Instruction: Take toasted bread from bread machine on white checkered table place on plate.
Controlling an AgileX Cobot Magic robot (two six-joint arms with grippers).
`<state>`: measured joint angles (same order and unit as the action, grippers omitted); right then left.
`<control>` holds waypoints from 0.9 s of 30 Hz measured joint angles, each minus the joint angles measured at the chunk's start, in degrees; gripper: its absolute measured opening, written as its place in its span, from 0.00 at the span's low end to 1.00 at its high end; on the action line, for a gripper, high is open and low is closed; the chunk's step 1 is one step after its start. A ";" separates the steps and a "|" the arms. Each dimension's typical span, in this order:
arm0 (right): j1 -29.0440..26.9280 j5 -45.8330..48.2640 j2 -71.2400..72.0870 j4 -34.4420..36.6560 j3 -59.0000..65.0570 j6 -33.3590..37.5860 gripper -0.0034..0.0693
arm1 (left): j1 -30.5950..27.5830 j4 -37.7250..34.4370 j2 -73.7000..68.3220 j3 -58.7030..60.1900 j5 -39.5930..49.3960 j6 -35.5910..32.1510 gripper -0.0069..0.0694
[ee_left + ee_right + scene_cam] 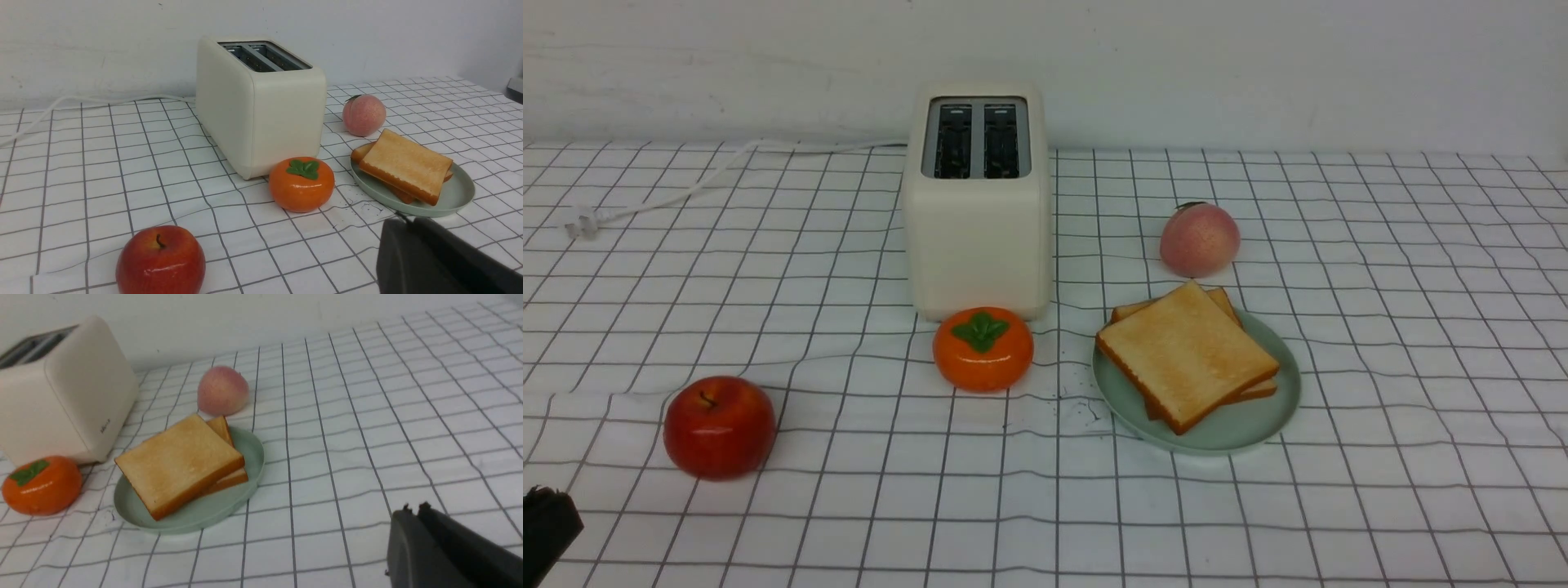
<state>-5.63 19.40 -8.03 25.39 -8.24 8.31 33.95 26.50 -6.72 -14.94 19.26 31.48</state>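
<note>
Two slices of toasted bread (1186, 353) lie stacked on the mint-green plate (1252, 425), right of centre on the white checkered table (1380, 367). They also show in the left wrist view (406, 164) and in the right wrist view (178, 462). The cream-white bread machine (977, 214) stands at the back centre, and both its dark slots look empty. My left gripper (408, 221) is shut and empty, high over the front left of the table, well away from the plate. Only its dark tip (547, 529) shows in the front view. My right gripper (412, 507) is shut and empty, well away from the plate (196, 516).
An orange persimmon (983, 349) sits just in front of the bread machine. A red apple (719, 426) lies at the front left. A peach (1199, 238) lies behind the plate. The white power cord and plug (584, 222) trail at the back left. A white wall stands behind.
</note>
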 joint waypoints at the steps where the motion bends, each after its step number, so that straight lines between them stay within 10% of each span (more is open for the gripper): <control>1: 0.00 -0.29 0.00 0.13 0.90 -0.28 0.08 | 0.00 0.00 0.00 0.00 0.00 0.00 0.09; 14: 6.43 0.87 8.62 -16.00 9.68 -4.78 0.02 | 0.00 0.00 0.00 0.06 0.78 0.00 0.11; 27: 6.43 3.00 8.62 -16.87 9.24 -8.31 0.02 | 0.00 -0.05 0.00 0.06 0.78 0.00 0.12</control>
<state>0.80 22.40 0.59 8.52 1.00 0.00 33.95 26.45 -6.72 -14.88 20.04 31.48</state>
